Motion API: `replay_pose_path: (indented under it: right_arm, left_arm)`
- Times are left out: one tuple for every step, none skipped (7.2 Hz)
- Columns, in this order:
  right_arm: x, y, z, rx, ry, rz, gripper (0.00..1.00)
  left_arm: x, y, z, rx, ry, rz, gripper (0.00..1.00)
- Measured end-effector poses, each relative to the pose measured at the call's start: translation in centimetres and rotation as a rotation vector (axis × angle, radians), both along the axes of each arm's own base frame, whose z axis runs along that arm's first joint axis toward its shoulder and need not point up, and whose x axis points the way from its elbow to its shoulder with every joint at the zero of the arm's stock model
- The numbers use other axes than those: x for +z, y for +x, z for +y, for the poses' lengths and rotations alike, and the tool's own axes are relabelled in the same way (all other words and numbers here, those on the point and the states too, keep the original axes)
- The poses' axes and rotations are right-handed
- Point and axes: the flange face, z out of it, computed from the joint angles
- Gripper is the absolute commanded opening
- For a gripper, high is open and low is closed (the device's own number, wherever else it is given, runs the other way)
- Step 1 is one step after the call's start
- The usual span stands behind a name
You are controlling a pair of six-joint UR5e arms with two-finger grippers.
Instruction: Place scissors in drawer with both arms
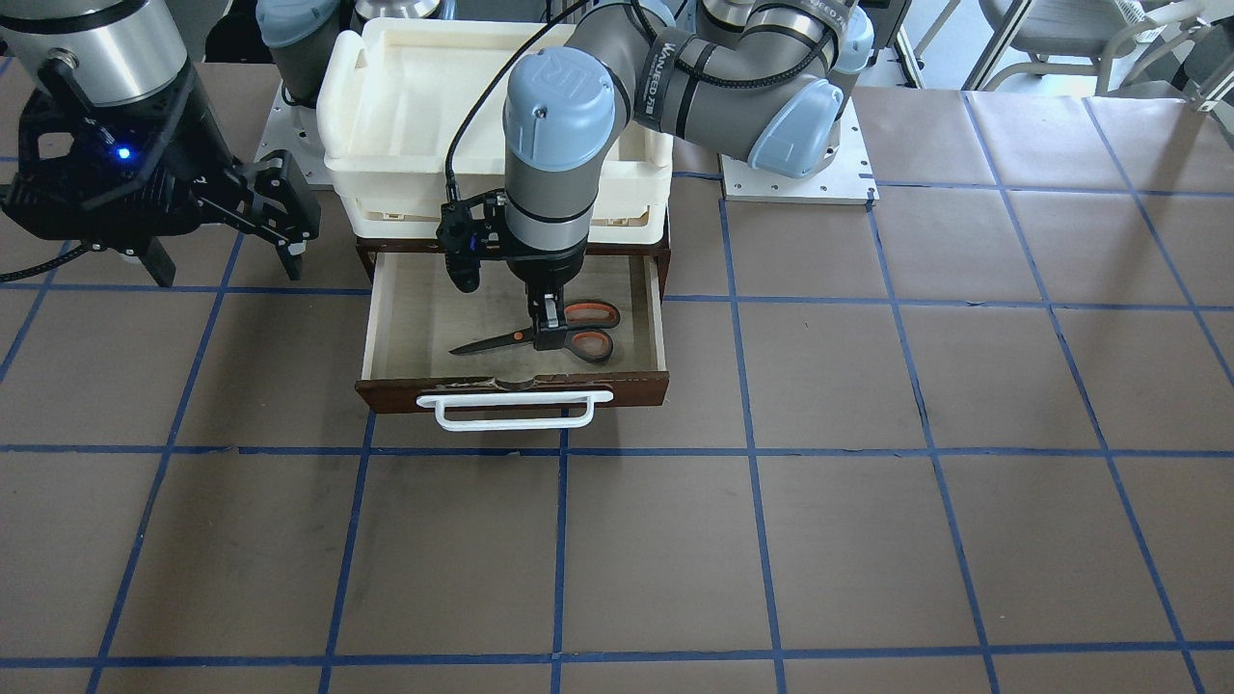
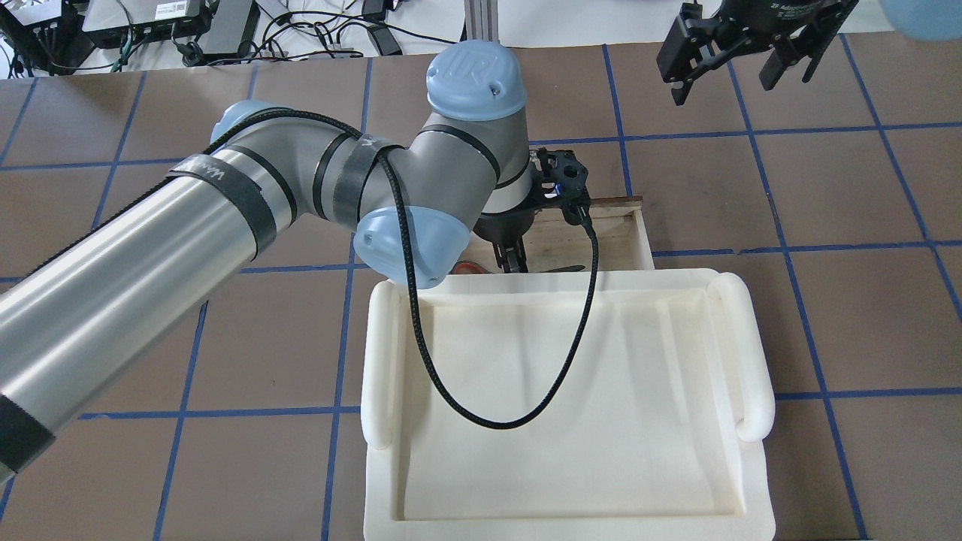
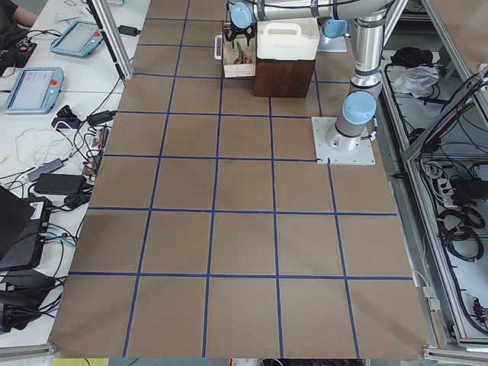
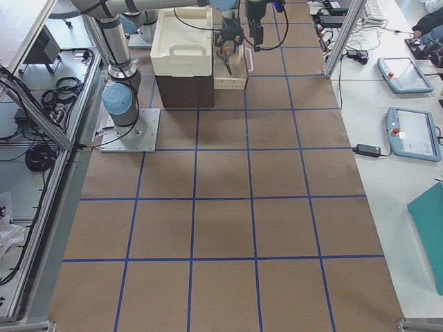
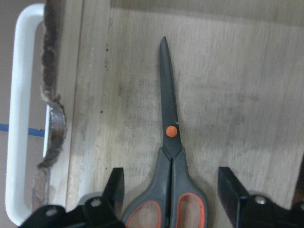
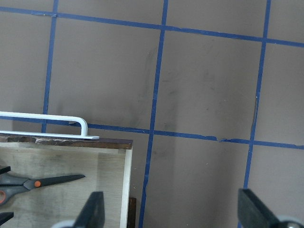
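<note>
Left claw hangs spread astride the handles of the scissors, which lie flat on the drawer floor, so I'd rise straight up without snagging them before sending the right claw, also spread beside the drawer, to its white handle.

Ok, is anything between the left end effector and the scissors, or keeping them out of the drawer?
Nothing visible. The scissors lie flat on the drawer floor, and the open left end effector straddles their handles with nothing in between.
</note>
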Motion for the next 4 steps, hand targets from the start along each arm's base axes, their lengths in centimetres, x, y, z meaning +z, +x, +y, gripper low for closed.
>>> replay_pose_path:
  right_arm:
    - [0.0, 0.0, 0.0, 0.0, -0.001, 0.0, 1.0]
    - [0.0, 0.0, 0.0, 0.0, -0.001, 0.0, 1.0]
    - [0.0, 0.0, 0.0, 0.0, -0.002, 0.001, 1.0]
    - [0.0, 0.0, 0.0, 0.0, -0.001, 0.001, 1.0]
  left_arm:
    - [2.4, 0.6, 0.0, 0.024, -0.013, 0.008, 0.74]
    - [5.0, 1.6, -0.1, 0.051, -0.015, 0.013, 0.74]
    - [7.7, 3.2, -0.3, 0.084, -0.011, 0.015, 0.74]
    - [10.5, 5.5, -0.6, 0.125, -0.008, 0.011, 0.74]
